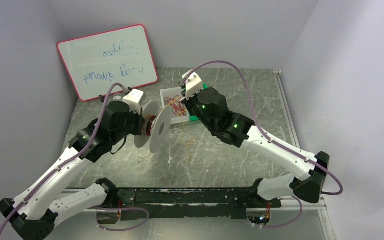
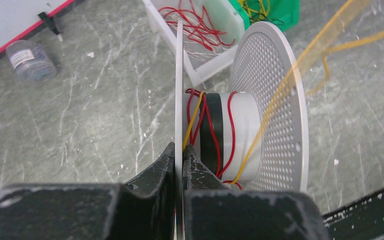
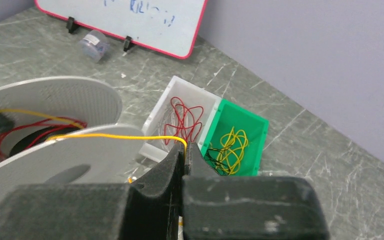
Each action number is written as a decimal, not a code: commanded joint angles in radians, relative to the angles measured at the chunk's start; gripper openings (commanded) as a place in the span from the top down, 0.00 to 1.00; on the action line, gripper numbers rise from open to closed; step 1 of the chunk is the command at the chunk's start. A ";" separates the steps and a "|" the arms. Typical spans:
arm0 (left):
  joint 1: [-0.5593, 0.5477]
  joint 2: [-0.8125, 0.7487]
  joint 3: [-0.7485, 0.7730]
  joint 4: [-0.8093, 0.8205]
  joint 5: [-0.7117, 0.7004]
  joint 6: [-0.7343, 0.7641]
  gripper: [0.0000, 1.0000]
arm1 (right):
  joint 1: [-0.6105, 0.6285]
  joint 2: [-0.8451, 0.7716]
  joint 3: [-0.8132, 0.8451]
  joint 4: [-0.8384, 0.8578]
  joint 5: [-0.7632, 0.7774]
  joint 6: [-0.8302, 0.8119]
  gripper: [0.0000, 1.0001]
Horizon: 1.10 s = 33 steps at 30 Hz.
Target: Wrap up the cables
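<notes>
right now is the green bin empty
No, a tangle of yellow cables lies inside the green bin.

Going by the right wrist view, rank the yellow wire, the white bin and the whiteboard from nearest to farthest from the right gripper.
1. The yellow wire: pinched in the right gripper, running off left toward the spool.
2. The white bin: just ahead on the table.
3. The whiteboard: farthest, propped at the back left.
</notes>
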 commanded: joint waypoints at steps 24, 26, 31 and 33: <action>-0.015 -0.049 0.254 -0.018 0.379 0.049 0.93 | -0.278 -0.093 -0.590 0.426 -0.228 0.313 0.97; -0.016 -0.045 0.276 -0.017 0.417 0.041 0.93 | -0.286 -0.104 -0.630 0.476 -0.238 0.335 0.95; -0.016 -0.037 0.329 -0.007 0.502 0.024 0.93 | -0.303 -0.089 -0.681 0.562 -0.263 0.377 0.88; -0.016 -0.039 0.348 -0.001 0.520 0.012 0.93 | -0.307 -0.077 -0.695 0.594 -0.258 0.393 0.84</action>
